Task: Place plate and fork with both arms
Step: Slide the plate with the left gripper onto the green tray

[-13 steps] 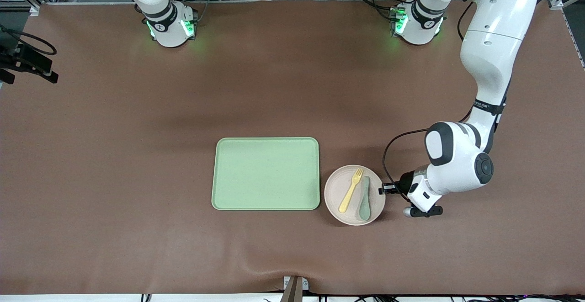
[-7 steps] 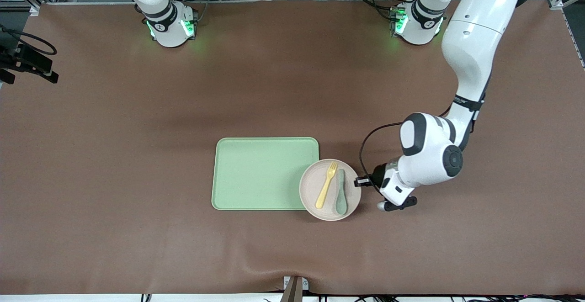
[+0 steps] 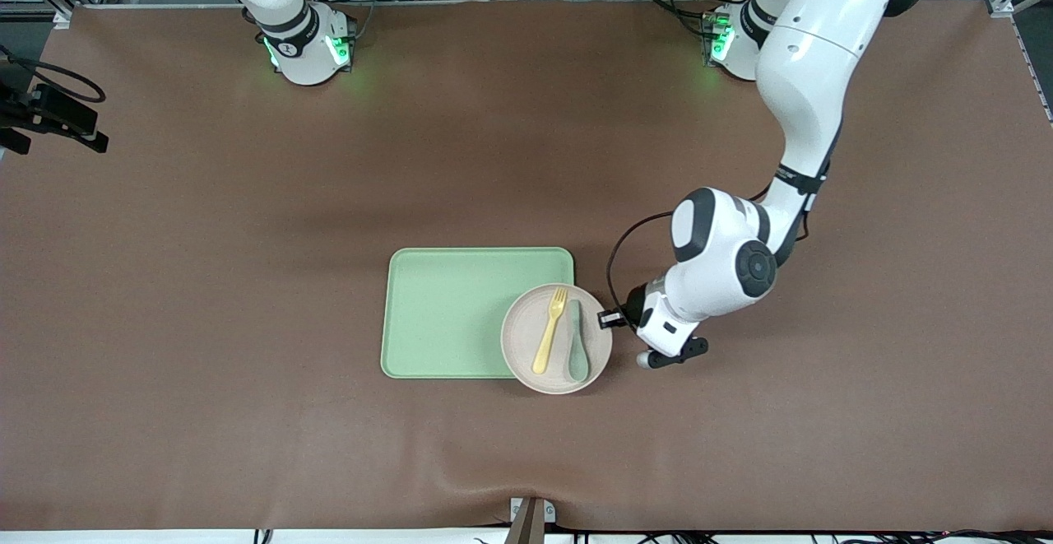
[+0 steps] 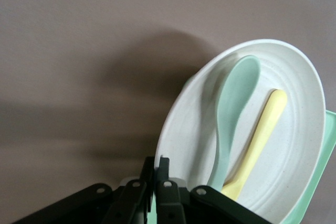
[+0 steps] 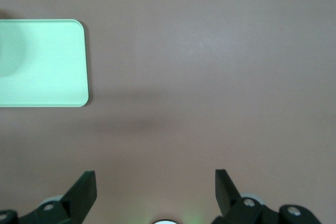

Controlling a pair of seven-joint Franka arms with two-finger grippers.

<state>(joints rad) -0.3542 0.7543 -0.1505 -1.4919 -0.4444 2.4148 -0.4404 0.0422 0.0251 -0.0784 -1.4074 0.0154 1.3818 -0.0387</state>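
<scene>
pinching plate [image 4: 294, 145] rim: left end effector [image 4: 156, 179] (wrist view only)

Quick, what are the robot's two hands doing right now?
Left gripper: shut on the plate rim, over the green tray edge.
Right gripper: open, holding nothing, waiting above the table.

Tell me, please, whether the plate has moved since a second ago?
Yes. The plate, gripped at its rim by the left gripper, has travelled toward the right arm's end, from beside the green tray to overlapping its edge.
</scene>
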